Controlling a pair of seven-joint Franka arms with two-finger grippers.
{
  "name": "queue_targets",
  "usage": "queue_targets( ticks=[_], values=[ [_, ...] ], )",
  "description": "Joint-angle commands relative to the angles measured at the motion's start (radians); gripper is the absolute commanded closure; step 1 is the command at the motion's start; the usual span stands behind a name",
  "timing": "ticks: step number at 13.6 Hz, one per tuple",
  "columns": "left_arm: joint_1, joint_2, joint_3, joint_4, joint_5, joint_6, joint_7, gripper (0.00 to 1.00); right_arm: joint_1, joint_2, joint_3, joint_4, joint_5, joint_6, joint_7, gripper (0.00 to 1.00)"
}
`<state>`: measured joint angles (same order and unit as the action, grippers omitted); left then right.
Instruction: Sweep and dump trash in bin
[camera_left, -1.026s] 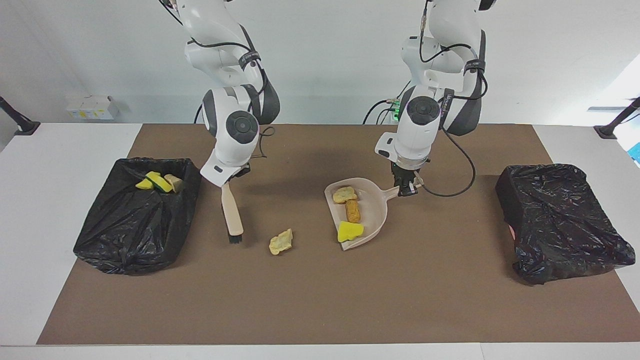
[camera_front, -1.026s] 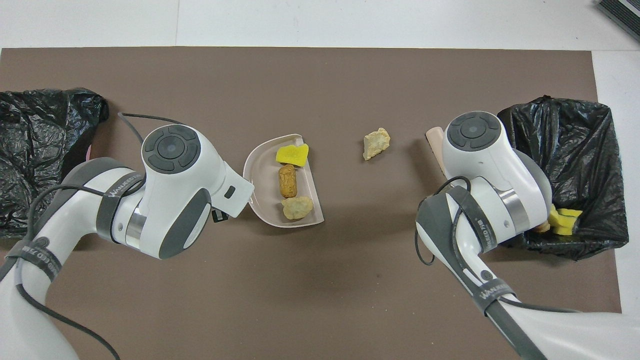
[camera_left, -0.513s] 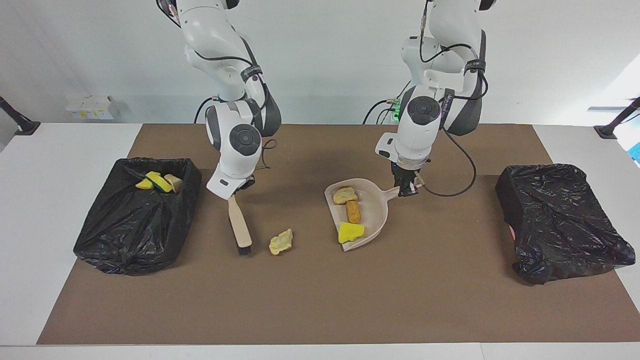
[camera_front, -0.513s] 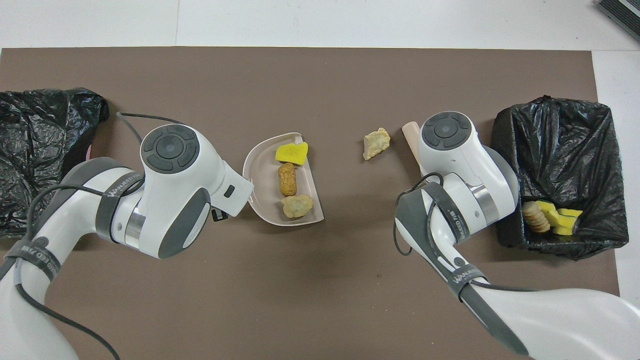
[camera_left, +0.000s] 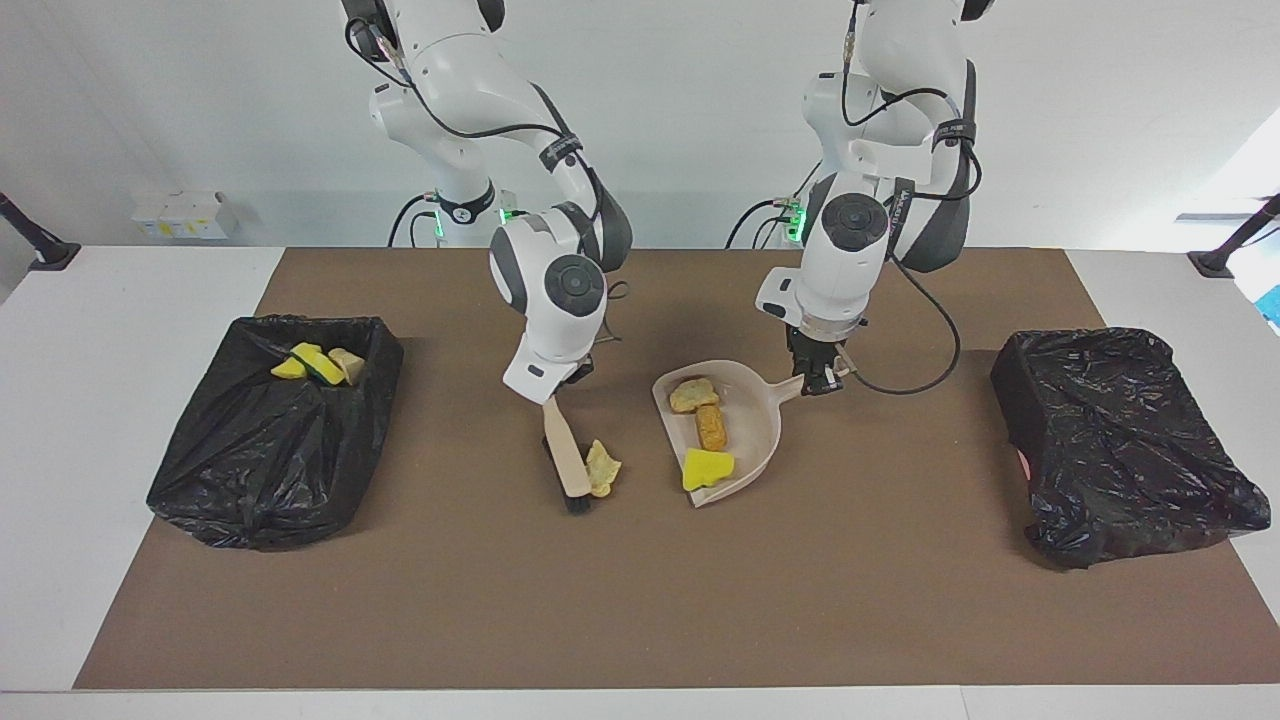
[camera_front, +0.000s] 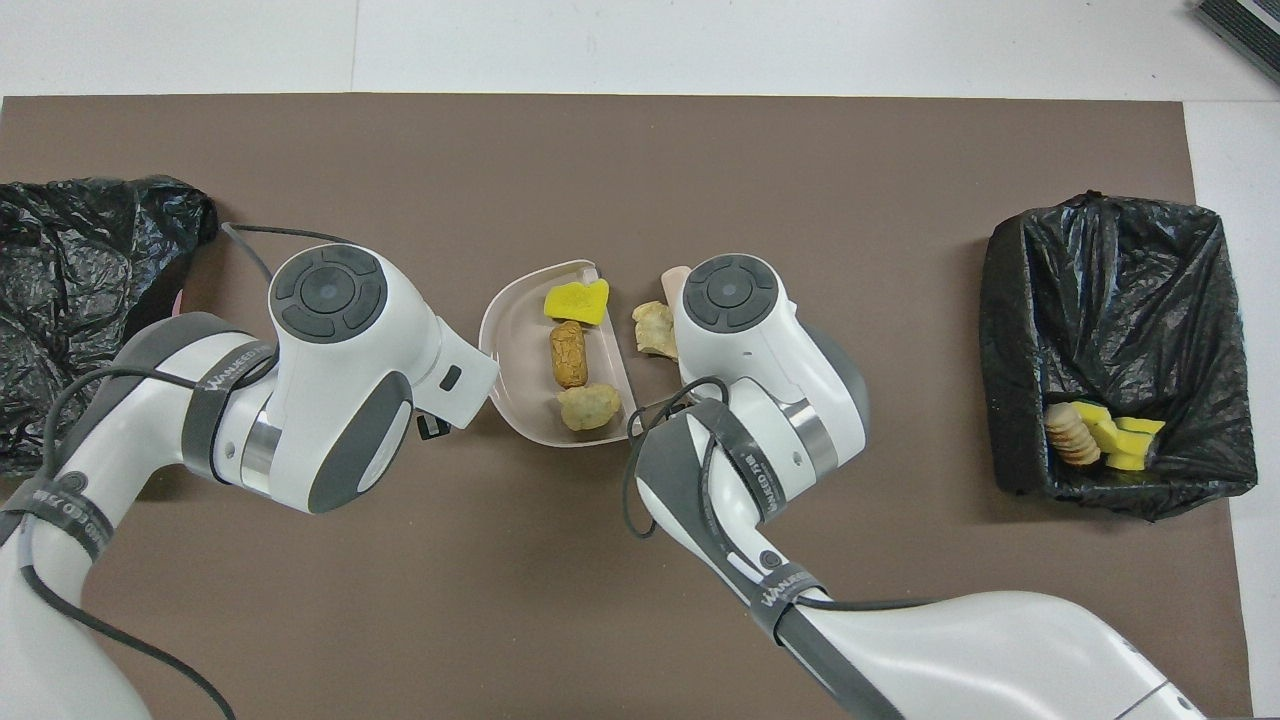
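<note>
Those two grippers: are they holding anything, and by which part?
Yes. The left gripper holds the dustpan by its handle; the right gripper holds the brush by the top of its handle.

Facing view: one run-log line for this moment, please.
left tool: shut on dustpan handle | right tool: shut on brush | brush against tan chunk beside dustpan mouth | dustpan holds three pieces

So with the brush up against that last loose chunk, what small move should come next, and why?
Probably a short further sweep toward the left arm's end, pushing the pale tan rocky chunk over the lip of the beige plastic dustpan. The wooden brush in the right hand touches the chunk, which lies just short of the lip, and the left hand holds the pan's handle.
</note>
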<state>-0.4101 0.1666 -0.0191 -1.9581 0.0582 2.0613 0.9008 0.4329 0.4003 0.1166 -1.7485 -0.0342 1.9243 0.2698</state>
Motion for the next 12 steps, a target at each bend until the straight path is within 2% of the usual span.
queue_targets(
  ticks=[1, 7, 10, 12],
  values=[
    [0.011, -0.016, -0.007, -0.010, 0.008, 0.013, -0.010, 1.00, 0.043, -0.003, 0.018, 0.006, 0.078, 0.039, 0.028, 1.00],
    [0.036, -0.019, -0.009, -0.022, 0.008, 0.007, 0.000, 1.00, 0.063, -0.032, 0.054, -0.013, 0.368, 0.007, 0.029, 1.00],
    [0.030, -0.021, -0.009, -0.022, 0.009, 0.000, 0.001, 1.00, 0.040, -0.089, 0.046, -0.013, 0.366, -0.101, 0.025, 1.00],
    [0.028, -0.022, -0.009, -0.024, 0.009, -0.003, 0.001, 1.00, -0.018, -0.147, 0.046, -0.013, 0.362, -0.192, 0.020, 1.00]
  ],
)
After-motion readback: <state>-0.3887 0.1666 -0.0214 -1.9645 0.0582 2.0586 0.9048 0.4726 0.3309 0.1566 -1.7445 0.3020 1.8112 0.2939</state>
